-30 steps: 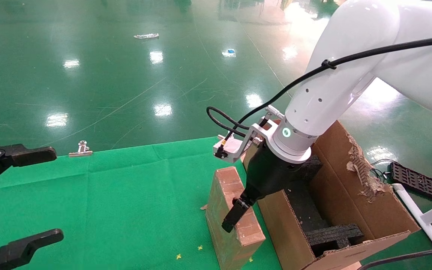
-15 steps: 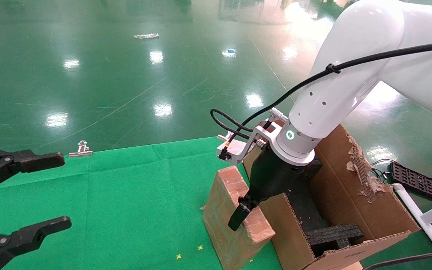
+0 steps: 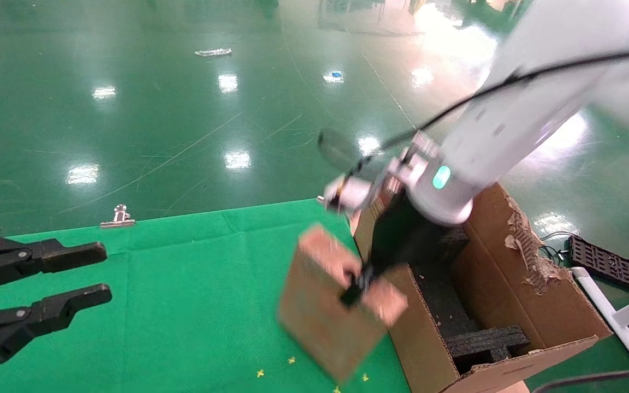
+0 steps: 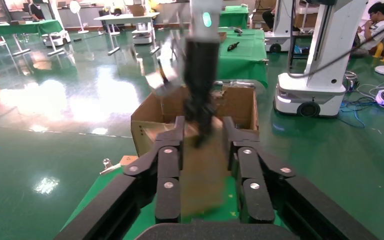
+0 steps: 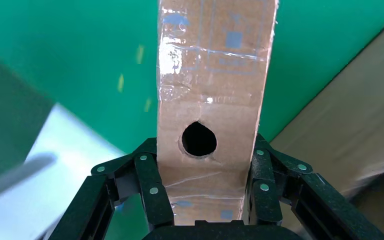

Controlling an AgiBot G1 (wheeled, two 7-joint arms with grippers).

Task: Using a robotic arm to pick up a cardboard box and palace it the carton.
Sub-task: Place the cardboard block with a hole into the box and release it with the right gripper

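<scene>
Lifting is what I judge the step to be: the right pincer (image 3: pixel 354 289), on the white robotic arm (image 3: pixel 489 142), is clamped on the cardboard box (image 3: pixel 325 305), its fingers pressing the two broad faces at the narrow end with the round hole, as the right wrist view shows (image 5: pixel 207 100). The box hangs tilted above the green tabletop (image 3: pixel 183 305), its lower corner near the cloth; I cannot tell whether that corner touches.

What the coming move turns on: the carton (image 3: pixel 538 305) stands just beside the box, to its right in the head view, with its open top and black foam inserts (image 3: pixel 484 341) facing up. The box's long axis runs slantwise down and away from the pincer, so I would need to raise it clear of the carton's near wall, carry it right, and bring that axis into line with the gap between the foam pieces. The right arm is the one on the job.

My left pincer (image 3: pixel 47 284) is held high above the tabletop's left side, well apart from the box, fingers apart and holding nothing.
</scene>
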